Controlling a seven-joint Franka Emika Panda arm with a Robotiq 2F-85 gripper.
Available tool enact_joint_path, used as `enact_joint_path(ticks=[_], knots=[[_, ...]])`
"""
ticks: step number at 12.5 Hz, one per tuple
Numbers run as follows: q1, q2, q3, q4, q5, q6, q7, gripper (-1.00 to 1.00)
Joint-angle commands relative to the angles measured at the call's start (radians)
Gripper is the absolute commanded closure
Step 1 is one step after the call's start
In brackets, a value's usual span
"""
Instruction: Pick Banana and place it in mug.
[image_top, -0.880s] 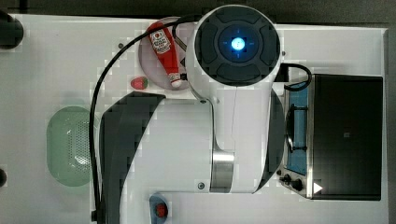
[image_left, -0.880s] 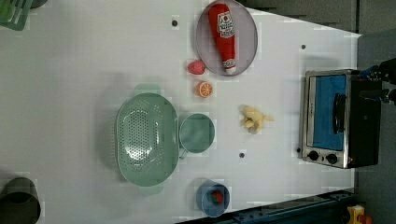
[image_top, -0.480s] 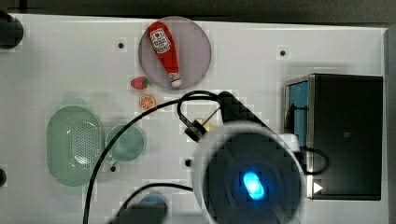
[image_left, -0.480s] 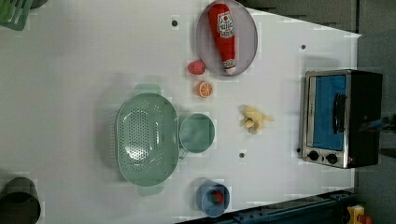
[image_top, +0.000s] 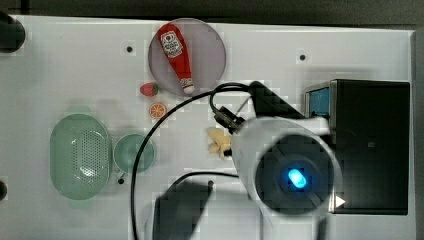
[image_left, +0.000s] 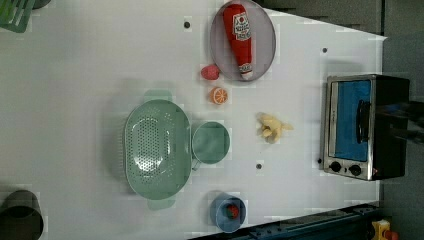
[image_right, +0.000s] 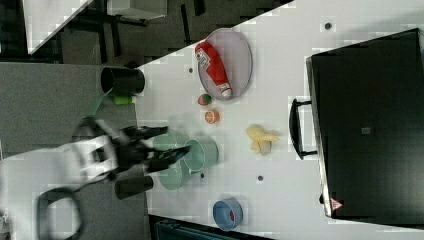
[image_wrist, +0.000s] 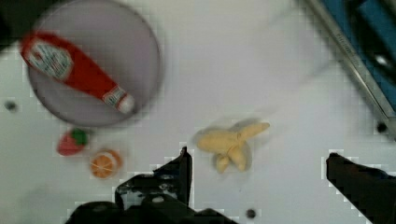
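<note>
The pale yellow Banana (image_top: 218, 141) (image_left: 271, 128) (image_right: 260, 138) lies on the white table, between the mug and the toaster oven. In the wrist view the Banana (image_wrist: 231, 144) lies below and between the two black fingers of my gripper (image_wrist: 258, 156), which stands open and holds nothing. The small mint-green mug (image_top: 134, 153) (image_left: 211, 143) (image_right: 205, 152) stands upright beside the colander with nothing in it. In the right view the gripper (image_right: 177, 139) hangs high above the table. My arm (image_top: 295, 175) covers part of the table next to the Banana in the top view.
A grey plate (image_top: 210, 45) carries a red ketchup bottle (image_top: 175, 52). A strawberry (image_top: 148, 89) and an orange slice (image_top: 158, 109) lie near it. A green colander (image_top: 80, 156) touches the mug. A toaster oven (image_top: 370, 145), a blue bowl (image_left: 227, 213) and a black cup (image_left: 17, 217) stand at the edges.
In the top view my arm has swung from over the plate down to the lower right, beside the oven. The Banana, the mug and the other things have not moved.
</note>
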Motion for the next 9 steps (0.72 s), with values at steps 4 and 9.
enact_joint_path(ticks=[4, 9], knots=[[0.017, 0.244, 0.026, -0.228, 0.003, 0.276, -0.709, -1.0], [0.017, 0.476, 0.029, -0.253, 0.003, 0.571, -0.979, -1.0]])
